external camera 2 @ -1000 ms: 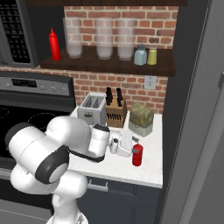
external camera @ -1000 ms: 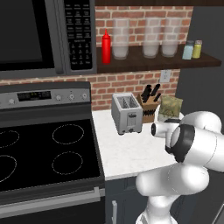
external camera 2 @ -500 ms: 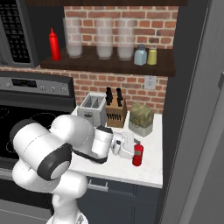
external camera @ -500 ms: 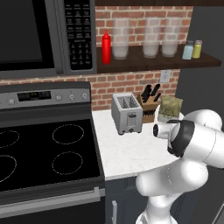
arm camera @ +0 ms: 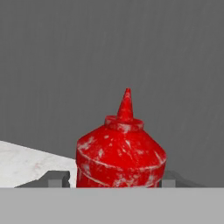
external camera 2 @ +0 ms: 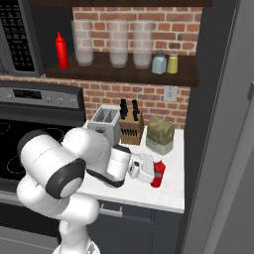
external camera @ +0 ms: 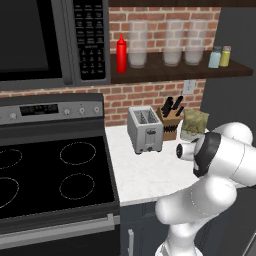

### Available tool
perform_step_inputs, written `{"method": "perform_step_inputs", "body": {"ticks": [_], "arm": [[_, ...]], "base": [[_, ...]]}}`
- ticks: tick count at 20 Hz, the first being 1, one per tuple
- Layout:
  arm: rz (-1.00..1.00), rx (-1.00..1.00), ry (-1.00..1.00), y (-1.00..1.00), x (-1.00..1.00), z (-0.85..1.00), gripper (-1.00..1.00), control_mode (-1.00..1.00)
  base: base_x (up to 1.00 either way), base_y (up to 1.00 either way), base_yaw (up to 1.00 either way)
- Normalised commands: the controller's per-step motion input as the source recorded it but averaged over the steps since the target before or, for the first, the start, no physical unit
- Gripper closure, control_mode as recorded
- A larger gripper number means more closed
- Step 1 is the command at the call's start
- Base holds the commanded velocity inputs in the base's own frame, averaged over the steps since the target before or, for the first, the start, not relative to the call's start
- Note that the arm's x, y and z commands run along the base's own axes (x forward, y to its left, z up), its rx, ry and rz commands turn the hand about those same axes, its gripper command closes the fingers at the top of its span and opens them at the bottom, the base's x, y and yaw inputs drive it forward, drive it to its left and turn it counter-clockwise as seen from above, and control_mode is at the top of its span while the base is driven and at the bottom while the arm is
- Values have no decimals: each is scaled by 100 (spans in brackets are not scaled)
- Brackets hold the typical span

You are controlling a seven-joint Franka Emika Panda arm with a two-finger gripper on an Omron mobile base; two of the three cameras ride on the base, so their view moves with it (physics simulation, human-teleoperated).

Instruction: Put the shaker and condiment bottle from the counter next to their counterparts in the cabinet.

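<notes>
Red twin bottle: you see it upright at the far left end of the cabinet, just left of the frosted jars.
Stove: black top on your left, touching the white counter on its right.
Toaster: standing at the back of the counter, with the knife block just to its right.
Shaker: the pale blue-grey one is already on the cabinet, right of the jars, and the yellow-green shaker is just beside it on its right.
Gripper: you find it low over the near right part of the counter, reaching to the right.
Condiment bottle: it leans to the right between the two fingertips, one tip on each flank and its nozzle pointing up.
Jaws: they sit close against the bottle's sides, but you cannot tell whether they are gripping it or merely flanking it.
Olive bag: far right on the counter, behind the gripper.
</notes>
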Motion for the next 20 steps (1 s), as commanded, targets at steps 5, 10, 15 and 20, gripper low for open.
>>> {"method": "perform_step_inputs", "body": {"ticks": [5,10,15,20], "arm": [[0,0,2,0,-2,0,100,-100],[6,-1,-3,18,-27,19,100,-100],[13,-2,-2,40,-43,67,100,-100],[16,0,0,31,-32,86,100,-100]], "base": [[0,0,0],[0,0,0],[0,0,0],[0,0,0]]}}
